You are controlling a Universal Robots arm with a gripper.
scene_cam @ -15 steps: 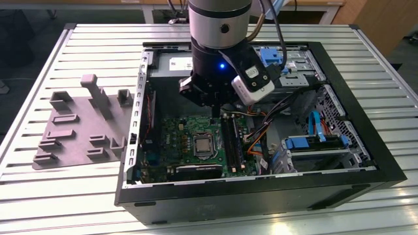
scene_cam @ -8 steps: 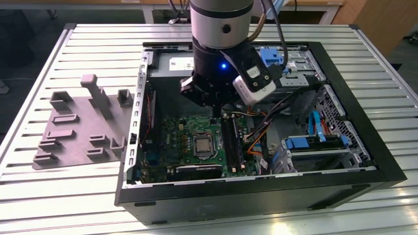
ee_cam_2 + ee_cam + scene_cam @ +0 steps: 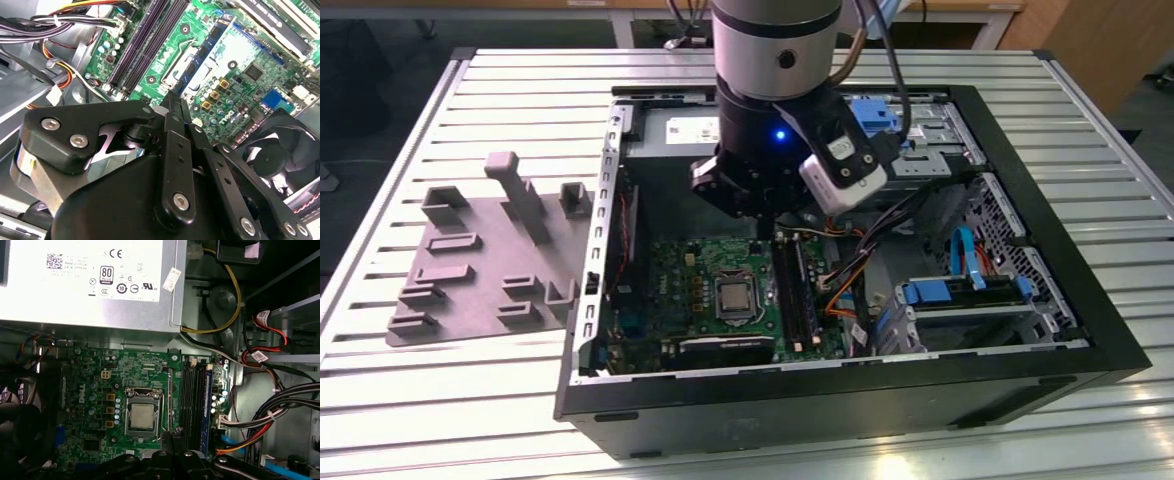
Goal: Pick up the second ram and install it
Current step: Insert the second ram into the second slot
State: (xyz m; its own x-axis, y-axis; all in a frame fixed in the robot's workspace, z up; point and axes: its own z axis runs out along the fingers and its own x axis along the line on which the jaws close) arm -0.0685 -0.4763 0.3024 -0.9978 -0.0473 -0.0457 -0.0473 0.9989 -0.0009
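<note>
While the gripper [image 3: 763,228] hung inside the open computer case [image 3: 1107,340], at the centre of the exterior view, its fingers [image 3: 172,122] appeared pressed together. The second ram [image 3: 791,290] appeared to be held on edge above the board, just right of the CPU socket [image 3: 736,300], one end in the fingertips

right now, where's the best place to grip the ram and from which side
Pinch the second ram across its flat faces at the upper long edge, coming from above: it is on edge above the board, as the gripper seems to hold it.
</note>
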